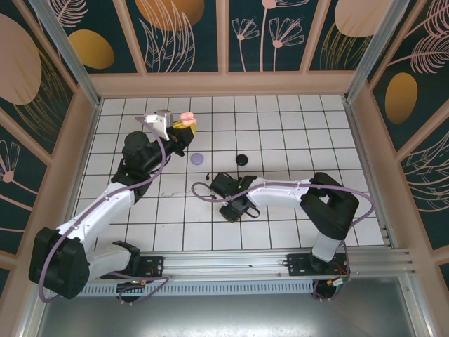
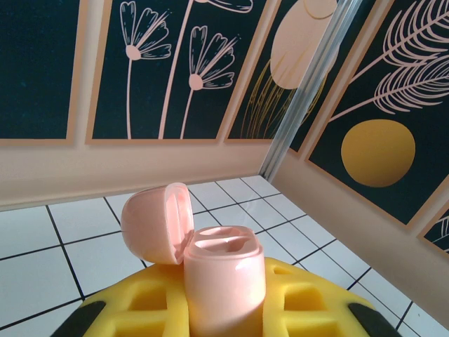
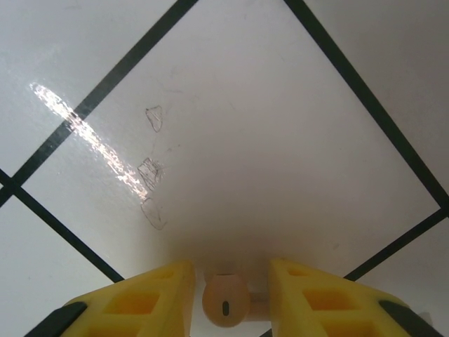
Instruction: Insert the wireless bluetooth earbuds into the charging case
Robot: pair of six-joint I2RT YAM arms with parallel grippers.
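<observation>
- Top view: the left claw point(image 1: 181, 128) holds the pink charging case point(image 1: 186, 116) raised above the rear of the tabletop point(image 1: 295, 126).
- Left wrist: the claw is clamped on the case, its lid point(image 2: 156, 223) is open, and the sockets look empty.
- Right wrist: the right claw point(image 3: 230, 272) stands narrow astride a pink earbud point(image 3: 224, 302) lying on the tabletop, not yet pinching it. Pick-up and insertion remain.
</observation>
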